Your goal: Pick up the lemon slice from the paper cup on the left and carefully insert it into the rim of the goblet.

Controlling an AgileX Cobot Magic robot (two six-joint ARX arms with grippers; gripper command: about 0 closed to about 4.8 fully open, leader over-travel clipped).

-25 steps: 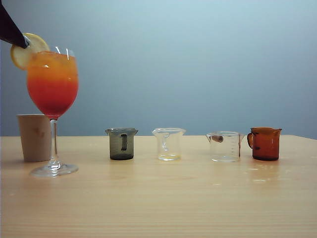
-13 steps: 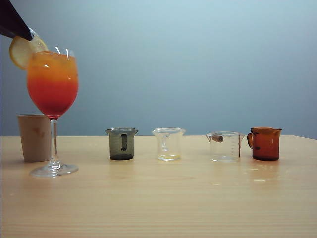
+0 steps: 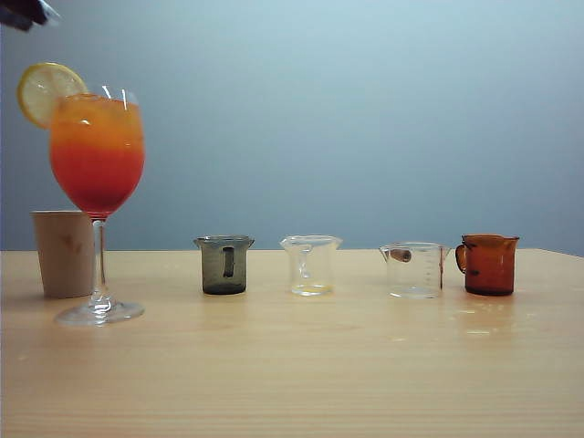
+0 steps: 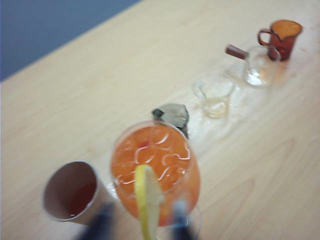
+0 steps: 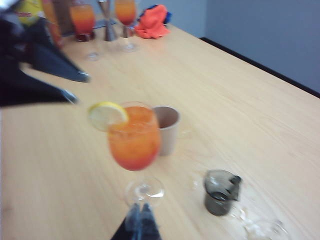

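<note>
Left tool (image 5: 75, 86), cropped at upper left, gapes above the lemon (image 3: 43, 90) on the goblet (image 3: 97, 164); right tool (image 5: 140, 212) blurred, pressed together.

Even, soft, bright light, faint sheen on the wooden table (image 3: 365, 365) toward its right edge, sharp exterior view, both wrist views motion-blurred, left gripper (image 4: 139, 227) fingertips smeared, far corner soft

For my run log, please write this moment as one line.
lemon slice: on goblet rim | left gripper: open, above | right gripper: shut
</note>
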